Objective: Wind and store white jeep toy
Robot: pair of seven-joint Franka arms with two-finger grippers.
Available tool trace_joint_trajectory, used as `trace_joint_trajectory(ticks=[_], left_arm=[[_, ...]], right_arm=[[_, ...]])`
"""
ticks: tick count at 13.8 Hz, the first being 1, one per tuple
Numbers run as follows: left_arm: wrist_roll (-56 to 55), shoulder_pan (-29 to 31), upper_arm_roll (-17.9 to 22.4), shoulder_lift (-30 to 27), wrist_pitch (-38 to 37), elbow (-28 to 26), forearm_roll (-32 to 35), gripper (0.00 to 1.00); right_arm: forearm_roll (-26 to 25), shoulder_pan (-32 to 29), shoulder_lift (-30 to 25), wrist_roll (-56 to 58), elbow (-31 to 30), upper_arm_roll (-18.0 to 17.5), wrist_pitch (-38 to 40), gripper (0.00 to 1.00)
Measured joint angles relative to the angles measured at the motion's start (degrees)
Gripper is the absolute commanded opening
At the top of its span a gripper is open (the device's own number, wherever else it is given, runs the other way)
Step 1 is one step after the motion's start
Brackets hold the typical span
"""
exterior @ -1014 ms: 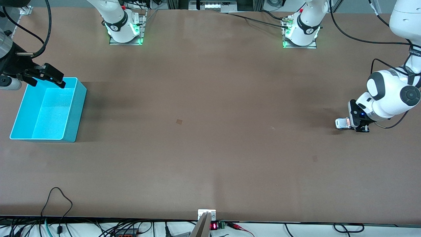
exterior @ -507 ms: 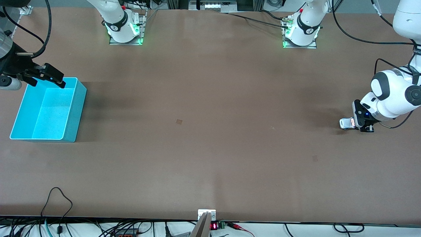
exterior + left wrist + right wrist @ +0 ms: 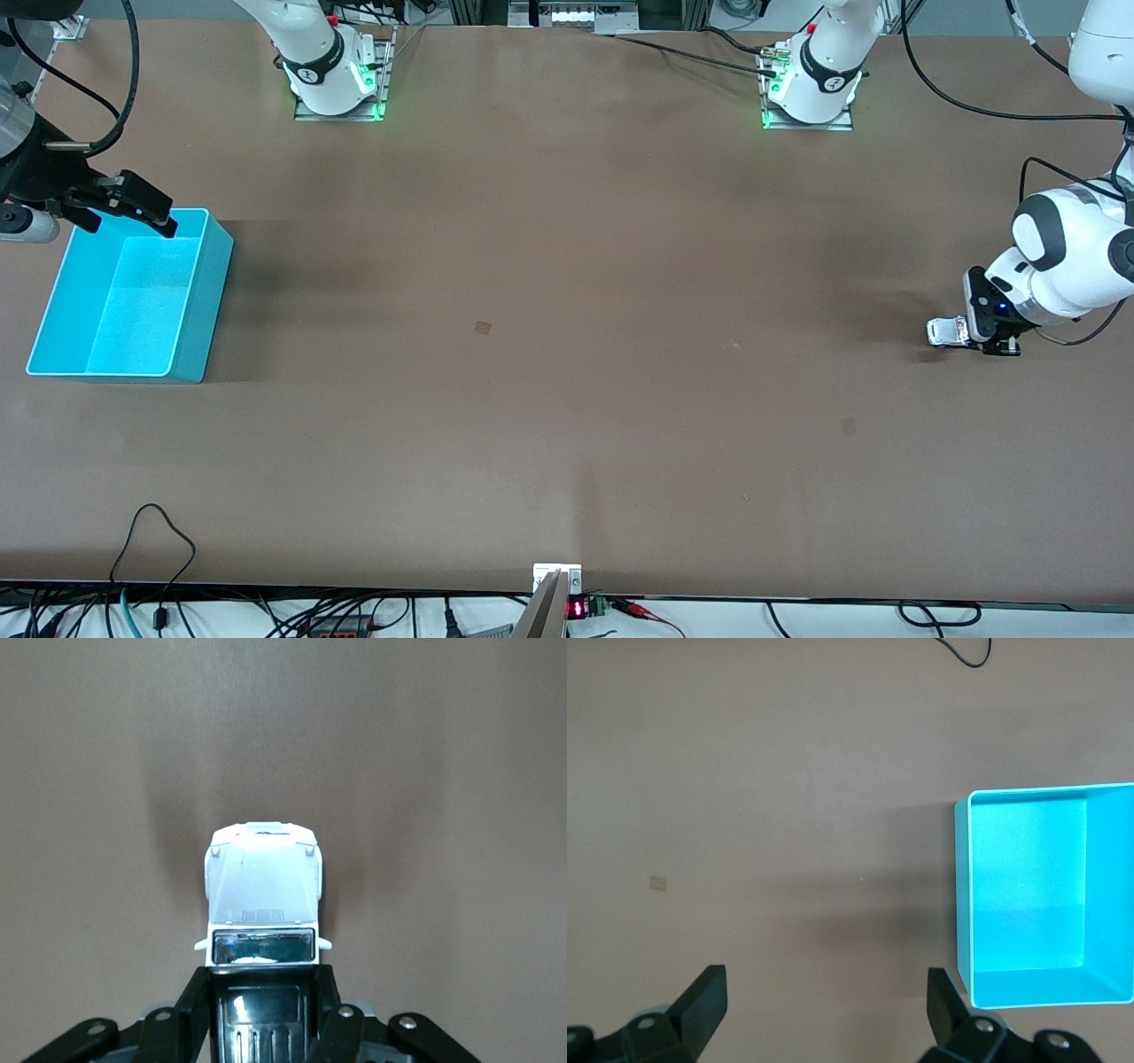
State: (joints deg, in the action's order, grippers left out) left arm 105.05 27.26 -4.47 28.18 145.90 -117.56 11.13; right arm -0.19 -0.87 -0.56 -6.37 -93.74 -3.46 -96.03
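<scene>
Left gripper (image 3: 992,341), at the right edge of the front frame, has its fingers (image 3: 197,1001) clamped on the jeep's black rear. The jeep (image 3: 262,890) sits wheels-down on the bench (image 3: 567,399); its long axis runs straight out from the fingers, bonnet leading. Body white, windscreen dark. Right gripper (image 3: 124,213) waits, fingers spread, over the blue bin (image 3: 199,306) at the far left of frame, well apart from the jeep.

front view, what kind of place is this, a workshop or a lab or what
Most likely a robotics lab bench. Two arm bases are bolted to a bare brown table, cables and electronics line its edge, and the only props are a turquoise bin and a white jeep toy.
</scene>
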Motion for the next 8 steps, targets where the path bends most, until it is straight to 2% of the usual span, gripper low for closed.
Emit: trace_joint_trajectory(ticks=[1, 2, 3, 8], left_arm=[[0.03, 0.09, 0.0, 0.03, 0.0, 0.05, 0.0, 0.11], [0.05, 0.15, 0.0, 0.05, 0.0, 0.08, 0.0, 0.42], [0.05, 0.23, -0.01, 0.07, 0.0, 0.12, 0.0, 0.99], [0.37, 1.24, 0.07, 4.0, 0.49, 0.59, 0.19, 1.0]], right_arm=[[0.0, 0.0, 0.0, 0.0, 0.0, 0.0, 0.0, 1.0], [0.0, 0.0, 0.0, 0.0, 0.0, 0.0, 0.0, 1.0], [0.0, 0.0, 0.0, 0.0, -0.01, 0.0, 0.0, 1.0], [0.0, 0.0, 0.0, 0.0, -0.1, 0.0, 0.0, 1.0]])
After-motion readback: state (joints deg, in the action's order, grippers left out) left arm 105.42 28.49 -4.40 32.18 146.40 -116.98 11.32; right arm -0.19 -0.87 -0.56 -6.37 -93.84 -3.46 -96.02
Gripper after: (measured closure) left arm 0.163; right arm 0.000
